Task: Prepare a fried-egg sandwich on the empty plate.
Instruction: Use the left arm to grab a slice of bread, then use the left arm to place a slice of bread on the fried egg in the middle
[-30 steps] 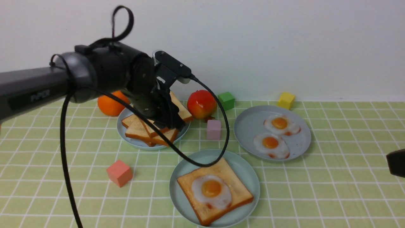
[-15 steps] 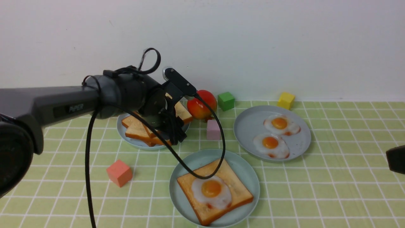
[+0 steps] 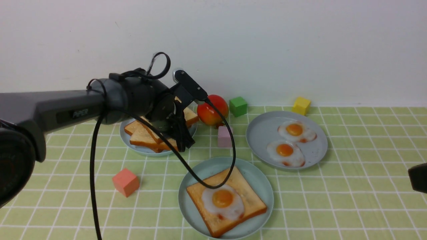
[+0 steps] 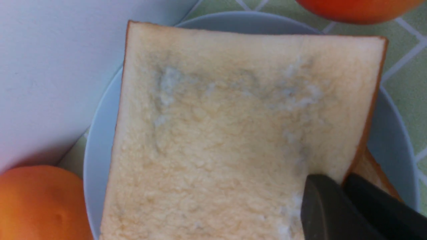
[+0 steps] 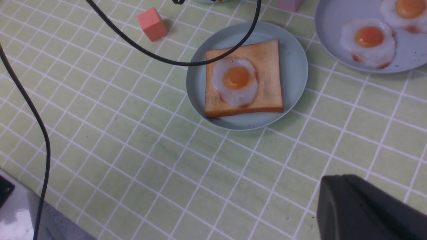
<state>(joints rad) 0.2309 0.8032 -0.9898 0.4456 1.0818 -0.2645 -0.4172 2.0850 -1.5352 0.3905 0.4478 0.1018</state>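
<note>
On the pale mint plate (image 3: 259, 178) near the front lies one toast slice (image 3: 246, 195) with a fried egg (image 3: 223, 200) on top; the right wrist view shows the same plate (image 5: 295, 66), toast (image 5: 268, 66) and egg (image 5: 236, 80). My left gripper (image 3: 184, 141) is down at the back-left plate (image 3: 140, 151) of stacked toast (image 3: 143, 136). Its jaws pinch the crust edge of the top slice (image 4: 233, 133), left gripper (image 4: 340, 181) shut on it. My right gripper (image 5: 337, 186) is shut and empty, low at the right edge (image 3: 418, 178).
A grey-blue plate (image 3: 263, 133) holds two more fried eggs. A red-yellow fruit (image 3: 212, 114), green cube (image 3: 238, 106), yellow cube (image 3: 301, 105) and pink cube (image 3: 225, 136) stand at the back. A salmon cube (image 3: 125, 181) sits front left. An orange (image 4: 36, 200) is beside the toast plate. The left arm's cable (image 3: 213, 182) hangs over the mint plate.
My left arm has come down onto the toast stack and its jaws have closed on the top slice's edge. The toast plate shifted slightly. The right gripper has not moved.
</note>
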